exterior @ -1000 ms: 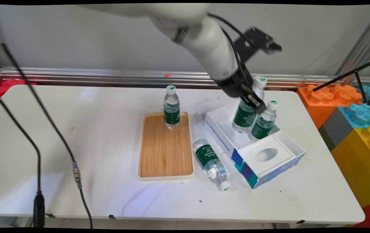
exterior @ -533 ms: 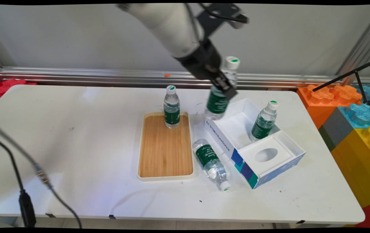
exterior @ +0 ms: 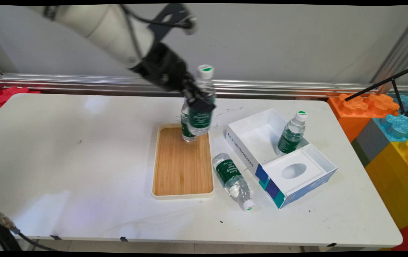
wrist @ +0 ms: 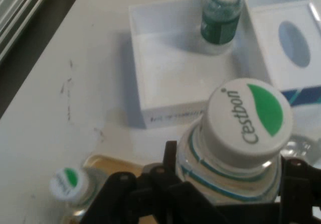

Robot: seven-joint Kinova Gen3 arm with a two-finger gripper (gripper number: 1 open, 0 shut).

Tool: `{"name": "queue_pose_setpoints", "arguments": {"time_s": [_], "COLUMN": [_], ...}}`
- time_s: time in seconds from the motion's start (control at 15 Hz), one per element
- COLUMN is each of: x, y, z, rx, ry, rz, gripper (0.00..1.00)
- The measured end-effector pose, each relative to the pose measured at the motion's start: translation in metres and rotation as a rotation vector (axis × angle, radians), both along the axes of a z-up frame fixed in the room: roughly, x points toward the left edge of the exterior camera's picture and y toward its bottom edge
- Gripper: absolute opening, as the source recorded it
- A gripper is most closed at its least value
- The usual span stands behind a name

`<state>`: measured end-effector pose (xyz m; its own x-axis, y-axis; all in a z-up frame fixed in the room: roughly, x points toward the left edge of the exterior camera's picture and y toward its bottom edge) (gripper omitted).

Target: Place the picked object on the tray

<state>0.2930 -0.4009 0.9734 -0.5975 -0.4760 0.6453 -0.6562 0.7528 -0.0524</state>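
Clear plastic with a green label: the held bottle (exterior: 199, 121) hung upright in the air, pinched about its upper body by the black hand (exterior: 197, 101), whose fingers were closed against it on both sides. It hovered above the far end of the wooden tray (exterior: 182, 167), clear of the tray's surface. Just behind it, partly hidden in the main view, a second bottle (exterior: 184, 123) stood on that same far end. Whether the two bottles touched could not be told.

A third bottle (exterior: 232, 176) lay on its side on the white tabletop (exterior: 82, 160), between the tray and the open white box (exterior: 250, 162), cap toward the near edge. A fourth bottle (exterior: 291, 134) stood upright inside the box, beside a white insert (exterior: 293, 171) with an oval hole.

In the hand view, the held bottle's white cap showed a green leaf shape and the brand "C'estbon". The box's side wall carried blue lettering – too small to read with confidence – and teal and blue blocks at its near corner.
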Motion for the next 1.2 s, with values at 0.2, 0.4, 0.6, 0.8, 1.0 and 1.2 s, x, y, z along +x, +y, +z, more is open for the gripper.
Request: {"name": "queue_pose_setpoints", "arguments": {"time_s": [0.2,0.4,0.6,0.8,1.0,1.2], "x": [0.038,0.077,0.116,0.145,0.163,0.173], "y": [0.001,-0.001,-0.01,-0.024,-0.04,-0.049], "z": [-0.015,-0.032,-0.05,-0.069,-0.086,-0.102], "rx": [-0.008,-0.007,0.0,0.001,-0.007,0.001], "ry": [0.0,-0.005,-0.002,0.012,0.029,0.046], "rz": [-0.015,-0.028,-0.046,-0.081,-0.124,-0.169], "gripper": [0.0,0.0,0.0,0.0,0.0,0.0]}}
